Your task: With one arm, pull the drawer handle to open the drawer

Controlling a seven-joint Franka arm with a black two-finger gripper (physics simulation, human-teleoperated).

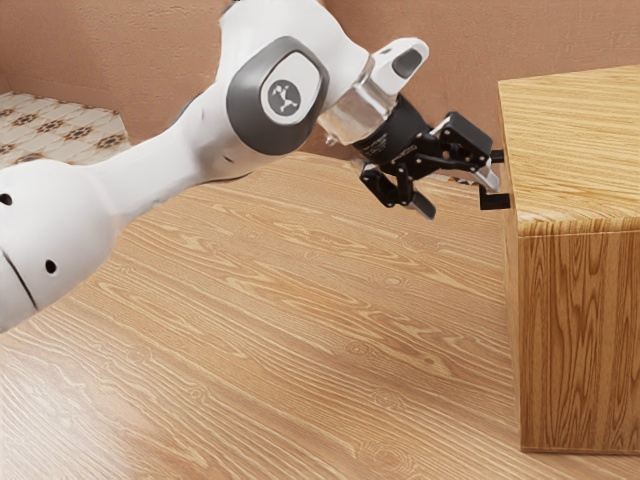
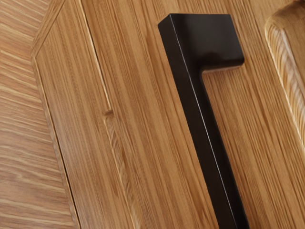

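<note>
Exterior view has the tool (image 1: 458, 196), fingers spread and pinching nothing, close against the face of the wooden cabinet (image 1: 575, 210) that looks toward the exterior view's left, standing on the tabletop (image 1: 300, 340). Straight ahead of the tool, on the drawer front (image 2: 133, 124), lies the black handle (image 2: 204, 119), a long bar; the fingers likely need to straddle it across its length. No lettering is readable, just a white emblem (image 1: 283, 96) on the arm's joint.
</note>
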